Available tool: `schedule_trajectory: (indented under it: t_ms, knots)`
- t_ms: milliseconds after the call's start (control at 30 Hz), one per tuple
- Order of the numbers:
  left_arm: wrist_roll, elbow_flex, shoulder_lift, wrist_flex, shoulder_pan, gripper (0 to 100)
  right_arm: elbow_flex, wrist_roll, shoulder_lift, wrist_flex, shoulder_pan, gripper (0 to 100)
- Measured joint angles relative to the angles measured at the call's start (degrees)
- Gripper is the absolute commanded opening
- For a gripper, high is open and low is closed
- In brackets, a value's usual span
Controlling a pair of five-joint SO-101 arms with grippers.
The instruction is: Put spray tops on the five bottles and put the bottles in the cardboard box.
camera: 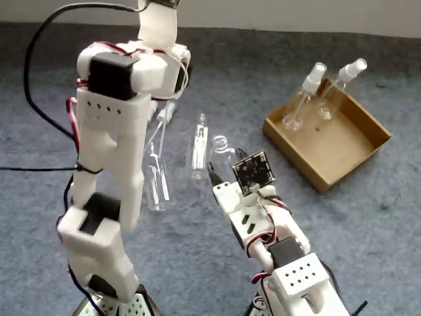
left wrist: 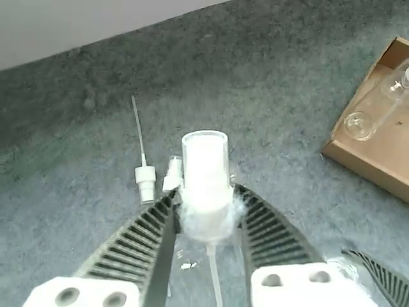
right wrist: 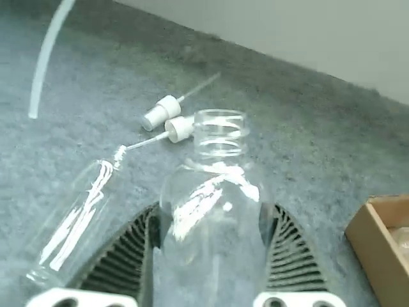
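Left gripper (left wrist: 204, 208) pinches a spray top (left wrist: 205, 167), and the right gripper (right wrist: 208, 224) clamps an upright open bottle (right wrist: 214, 185). Two capped bottles (camera: 304, 99) lean inside the box (camera: 345, 141). Two loose bottles (camera: 199, 146) lie on the carpet (camera: 263, 72).

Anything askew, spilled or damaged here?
Nothing is broken or spilled. The two capped bottles lean tilted in the box, heads over its rim, rather than lying flat. Two loose bottles lie on the carpet. The left pincer holds a spray top, the right pincer an open bottle.
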Motion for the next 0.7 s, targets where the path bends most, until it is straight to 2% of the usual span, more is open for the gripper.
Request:
schedule_trajectory:
  t_ms: [167,333,700]
  knots:
    - [0.0,11.5,-12.6,0.0,0.1,0,1.9,0.0,0.0,-1.7,-0.4,8.1]
    - [0.0,20.4,-22.2,0.0,2.6,0,2.5,0.0,0.0,-8.6,-0.4,8.1]
    - [0.0,29.0,-31.6,0.0,9.1,0,11.2,-0.1,0.0,-21.6,-0.5,8.1]
